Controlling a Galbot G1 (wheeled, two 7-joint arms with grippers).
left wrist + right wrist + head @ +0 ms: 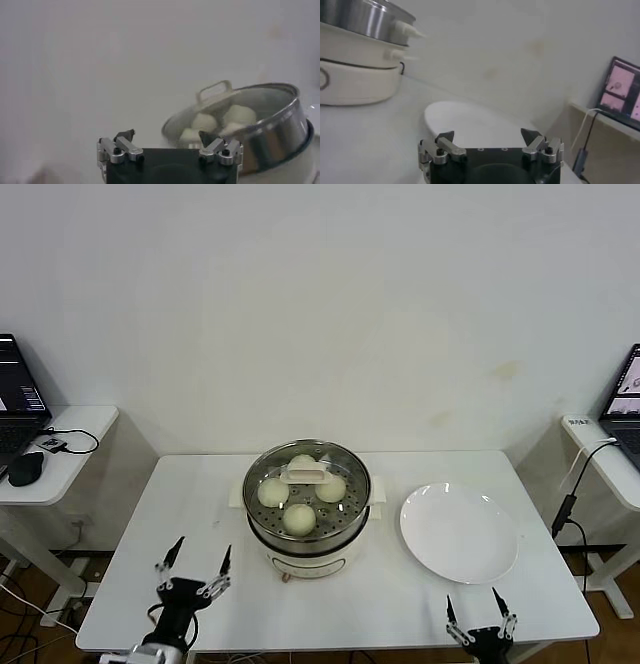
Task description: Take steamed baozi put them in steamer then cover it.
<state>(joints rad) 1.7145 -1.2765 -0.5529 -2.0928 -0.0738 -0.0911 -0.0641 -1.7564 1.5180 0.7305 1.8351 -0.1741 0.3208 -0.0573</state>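
Observation:
The steel steamer (306, 532) stands on its white base at the table's middle. Several cream-white baozi (299, 517) lie on its perforated tray. The clear glass cover (340, 463) with a cream handle (305, 475) sits on the pot. In the left wrist view the steamer (280, 135), the cover's handle (215, 91) and the baozi (205, 121) show ahead. My left gripper (194, 565) is open and empty at the table's front left. My right gripper (481, 608) is open and empty at the front right edge, before the plate.
An empty flat white plate (459, 532) lies right of the steamer; it also shows in the right wrist view (470, 122). Side desks with laptops (15, 392) stand at both sides. A black mouse (25, 469) lies on the left desk.

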